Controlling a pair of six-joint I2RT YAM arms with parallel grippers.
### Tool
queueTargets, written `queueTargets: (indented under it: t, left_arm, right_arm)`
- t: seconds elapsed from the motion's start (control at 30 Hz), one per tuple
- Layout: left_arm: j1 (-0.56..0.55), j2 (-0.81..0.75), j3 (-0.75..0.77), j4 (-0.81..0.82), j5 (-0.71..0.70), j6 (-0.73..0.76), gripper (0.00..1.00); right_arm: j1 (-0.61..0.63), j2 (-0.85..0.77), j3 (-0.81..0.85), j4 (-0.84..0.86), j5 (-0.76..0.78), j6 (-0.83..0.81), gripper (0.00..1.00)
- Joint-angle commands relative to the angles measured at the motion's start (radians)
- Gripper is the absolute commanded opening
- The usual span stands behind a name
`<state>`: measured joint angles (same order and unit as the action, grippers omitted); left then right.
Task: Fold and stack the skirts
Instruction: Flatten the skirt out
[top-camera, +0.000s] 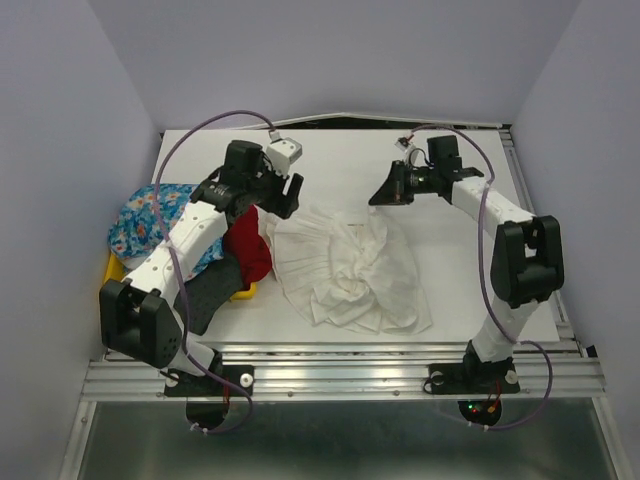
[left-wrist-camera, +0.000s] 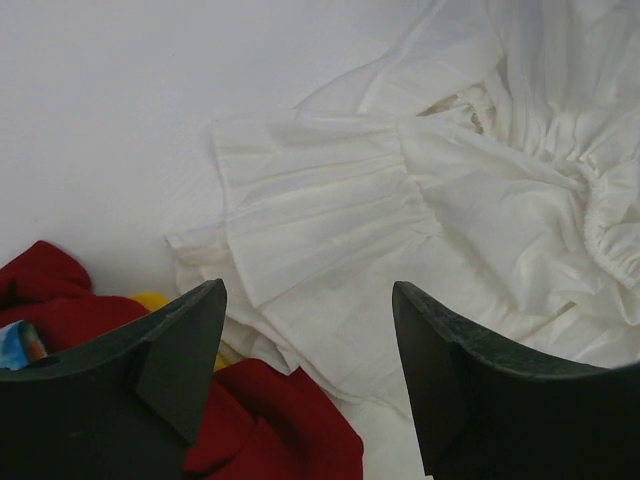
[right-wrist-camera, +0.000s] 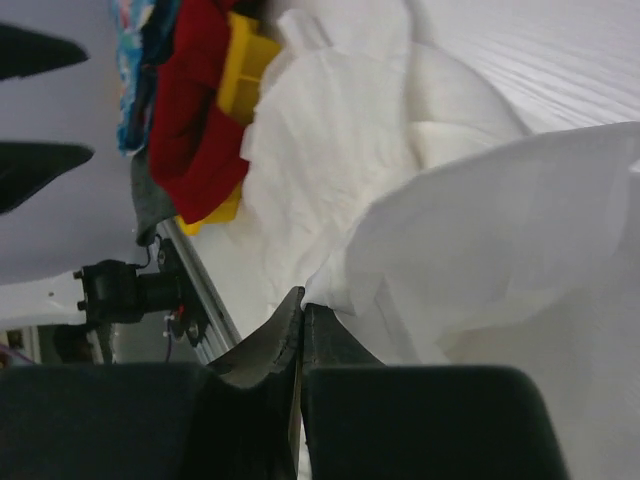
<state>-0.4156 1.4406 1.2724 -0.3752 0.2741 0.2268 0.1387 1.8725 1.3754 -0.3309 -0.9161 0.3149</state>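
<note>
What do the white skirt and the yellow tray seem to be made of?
White skirt: thin matte woven cloth, perhaps cotton; it shows fine pleats and soft crumples. Yellow tray: probably rigid plastic, smooth and even in colour, with straight edges.

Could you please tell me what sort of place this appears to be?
Probably a robotics lab cell: plain walls enclose a white table, two arms are bolted to a metal rail, a white skirt lies crumpled.
</note>
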Motion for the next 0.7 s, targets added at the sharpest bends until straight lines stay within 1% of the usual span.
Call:
queueTargets:
  t: [0.0, 0.03, 0.1, 0.13, 0.2, 0.23, 0.33, 0.37, 0.43, 0.5, 0.67]
  left_arm:
    - [0.087, -0.031, 0.113, 0.002, 0.078, -0.064, 0.78]
    - [0.133, -0.028, 0.126, -0.002, 0.095, -0.076, 0.78]
    - [0.178, -0.02, 0.154, -0.004, 0.129, -0.102, 0.78]
    - [0.217, -0.013, 0.182, -0.004, 0.155, -0.125, 0.78]
    - [0.251, -0.008, 0.205, -0.004, 0.178, -0.145, 0.78]
    - [0.267, 0.0, 0.226, -0.013, 0.2, -0.15, 0.78]
    - [0.302, 0.01, 0.246, -0.028, 0.214, -0.149, 0.77]
    - [0.311, 0.012, 0.245, -0.034, 0.218, -0.146, 0.77]
    - [0.327, 0.014, 0.234, -0.034, 0.226, -0.146, 0.77]
    - [0.339, 0.017, 0.219, -0.036, 0.241, -0.149, 0.77]
    - [0.34, 0.041, 0.205, -0.056, 0.293, -0.127, 0.76]
  right_arm:
    - [0.14, -0.147, 0.039, 0.09, -0.027, 0.015, 0.01]
    - [0.174, -0.174, 0.033, 0.093, -0.029, 0.013, 0.01]
    - [0.248, -0.193, 0.018, 0.09, -0.012, -0.003, 0.01]
    - [0.325, -0.199, -0.004, 0.089, 0.005, -0.017, 0.01]
    - [0.401, -0.194, -0.033, 0.087, 0.023, -0.039, 0.01]
    - [0.474, -0.188, -0.068, 0.086, 0.037, -0.054, 0.01]
    - [0.577, -0.151, -0.122, 0.085, 0.101, -0.103, 0.01]
    - [0.638, -0.142, -0.16, 0.098, 0.112, -0.115, 0.01]
    - [0.691, -0.101, -0.179, 0.116, 0.144, -0.138, 0.01]
    - [0.752, -0.043, -0.158, 0.096, 0.173, -0.177, 0.01]
    - [0.831, 0.04, -0.102, 0.053, 0.275, -0.295, 0.01]
